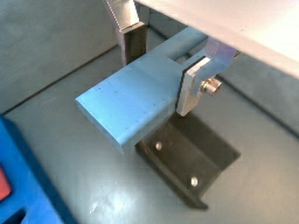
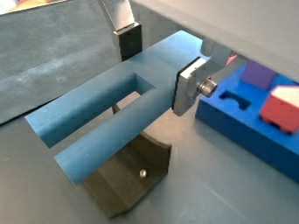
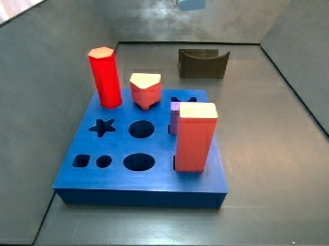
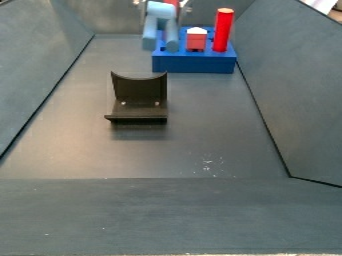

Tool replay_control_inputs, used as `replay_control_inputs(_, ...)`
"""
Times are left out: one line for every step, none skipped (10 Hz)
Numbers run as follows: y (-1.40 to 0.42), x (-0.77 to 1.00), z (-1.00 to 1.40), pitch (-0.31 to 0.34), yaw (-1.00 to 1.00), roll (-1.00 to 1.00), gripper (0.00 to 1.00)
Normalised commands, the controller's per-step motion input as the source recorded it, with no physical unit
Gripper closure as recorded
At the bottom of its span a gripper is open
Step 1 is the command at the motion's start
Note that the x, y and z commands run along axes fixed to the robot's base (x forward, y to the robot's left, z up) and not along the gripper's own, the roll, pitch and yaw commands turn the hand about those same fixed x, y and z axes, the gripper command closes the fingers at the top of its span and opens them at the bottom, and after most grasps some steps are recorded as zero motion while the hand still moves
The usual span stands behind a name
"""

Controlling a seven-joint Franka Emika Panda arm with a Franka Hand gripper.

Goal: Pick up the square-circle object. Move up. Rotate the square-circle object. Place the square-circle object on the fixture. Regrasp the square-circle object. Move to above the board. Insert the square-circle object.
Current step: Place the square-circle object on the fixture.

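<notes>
While the claw (image 1: 163, 74) is hanging in the air above the fixture (image 1: 187, 162), its flat silver fingers (image 1: 194, 86) are pressing against opposite sides of the square-circle object (image 1: 135, 109), closed onto it about as wide as the peg is thick. In both wrist views the peg is showing as a long matte grey-blue bar; in a wrist view its near end (image 2: 93, 144) is looking rounded along one edge and splits into two parallel prongs with an open gap between them. It is lying roughly level in the grip, clear of everything below.

Under it the fixture is sitting on the grey surface (image 4: 174, 170), a dark olive bracket with a flat base plate, small screw heads and an upright wall whose top is dipping in a curved notch (image 4: 138, 90).

In a side view the peg is appearing as a blue shape (image 4: 159, 25) held high, between the fixture and the board (image 4: 195, 60) behind it. The board is lying well apart from the fixture, a thick glossy blue slab (image 3: 135, 159) with star, circle and rounded cut-outs. A red hexagonal column (image 3: 104, 77), a short red piece with a pale top (image 3: 146, 90) and a tall red block with a pale top (image 3: 195, 137) are standing in it.
</notes>
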Motion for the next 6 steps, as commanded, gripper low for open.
replay_control_inputs(0.06, 0.83, -0.06, 0.183, -0.07, -1.00, 1.00)
replay_control_inputs(0.05, 0.65, -0.04, 0.182, -0.09, -1.00, 1.00)
replay_control_inputs(0.05, 0.58, -0.03, 0.180, -0.10, -1.00, 1.00)
replay_control_inputs(0.05, 0.45, -0.01, 0.178, -0.12, -1.00, 1.00)
replay_control_inputs(0.05, 0.34, -0.01, 0.177, -0.14, -1.00, 1.00)
replay_control_inputs(0.04, 0.22, -0.01, 0.172, -0.17, -1.00, 1.00)
